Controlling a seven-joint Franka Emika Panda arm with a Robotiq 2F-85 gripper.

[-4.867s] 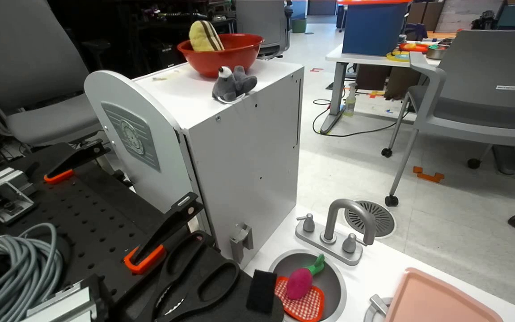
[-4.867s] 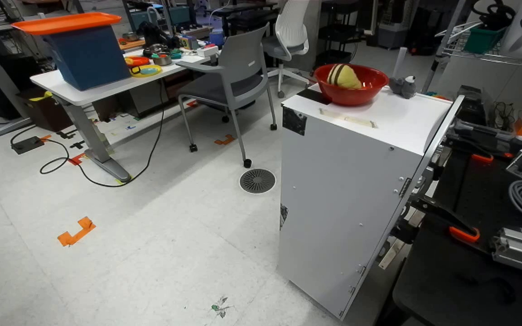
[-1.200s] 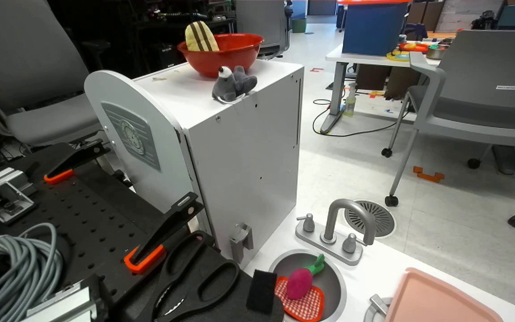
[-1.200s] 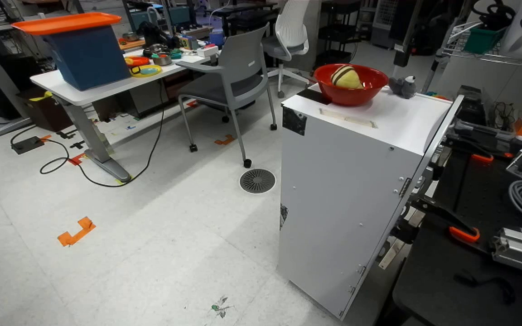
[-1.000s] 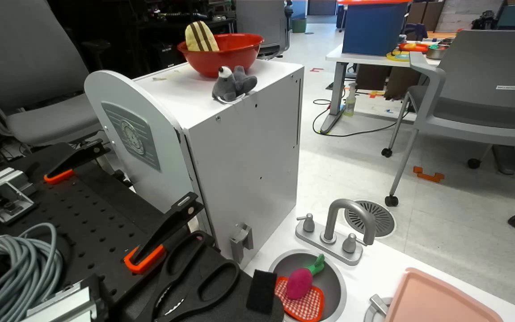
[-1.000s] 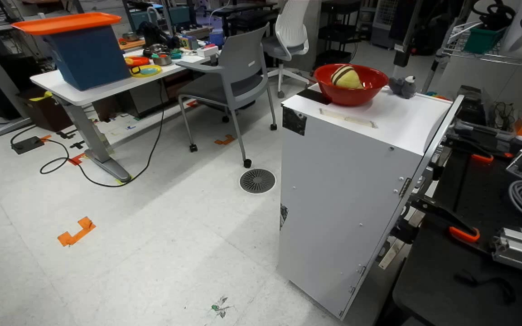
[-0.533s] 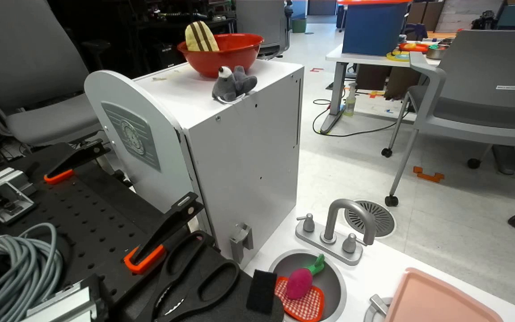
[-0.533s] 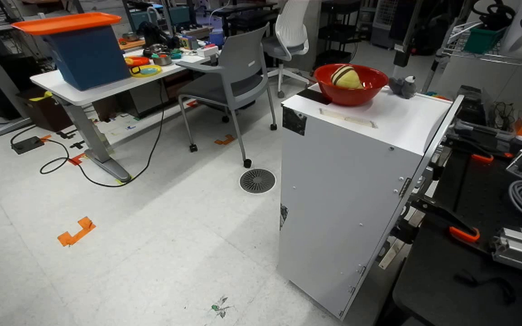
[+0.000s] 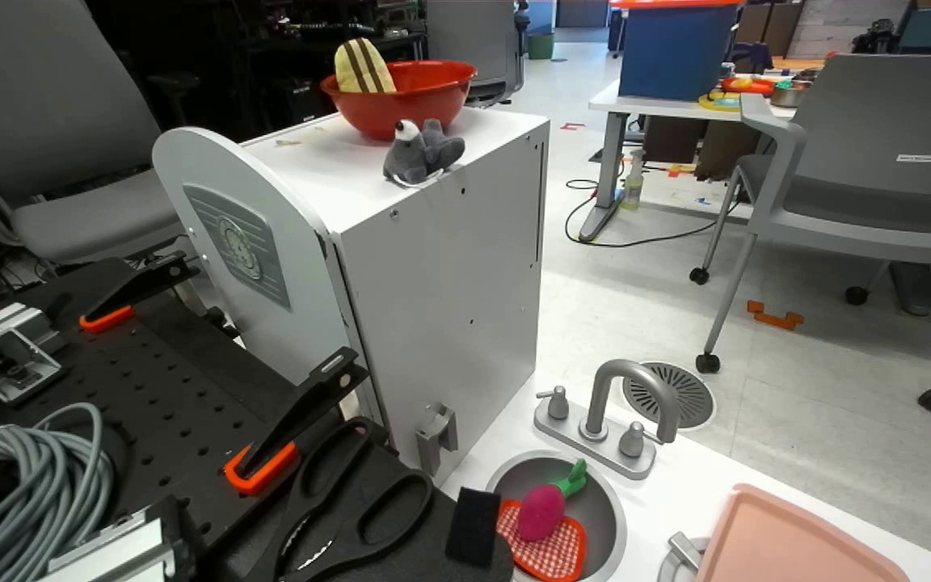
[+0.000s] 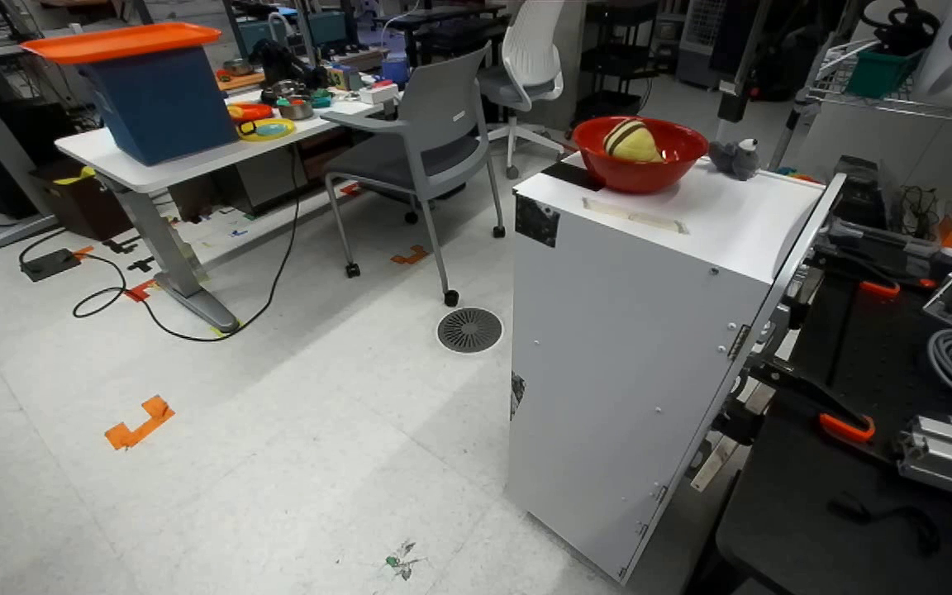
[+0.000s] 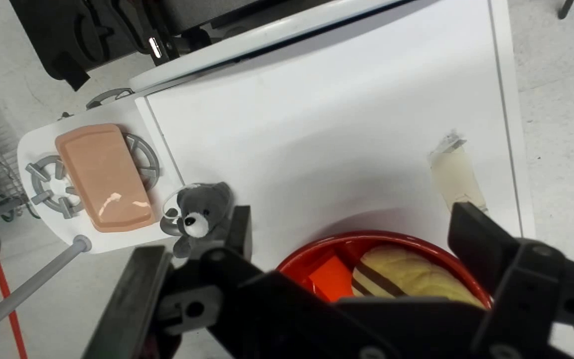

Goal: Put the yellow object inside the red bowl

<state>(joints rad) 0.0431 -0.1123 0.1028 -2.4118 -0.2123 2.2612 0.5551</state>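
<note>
The yellow object (image 9: 363, 66) is a soft lump with brown stripes. It rests inside the red bowl (image 9: 425, 93), leaning on its wall, with one end above the rim. In an exterior view, the yellow object (image 10: 631, 140) lies in the red bowl (image 10: 641, 175). In the wrist view, the yellow object (image 11: 411, 271) sits beside an orange square in the bowl (image 11: 304, 259). My gripper (image 11: 352, 229) is open and empty, its fingers wide apart; its own body hides the bowl's lower part. The gripper cannot be made out in either exterior view.
The bowl stands on a white cabinet (image 9: 449, 267) with a grey plush bear (image 9: 425, 153) beside it. A curved panel (image 9: 247, 218) rises along one edge. A faucet (image 9: 627, 396), a sink with toys and a pink tray (image 9: 797, 537) stand lower down. Clamps sit on the black table.
Since about five seconds ago, the yellow object has turned and shifted slightly inside the bowl. A dark upright shape has appeared behind the bear. Nothing visibly changed in the last second.
</note>
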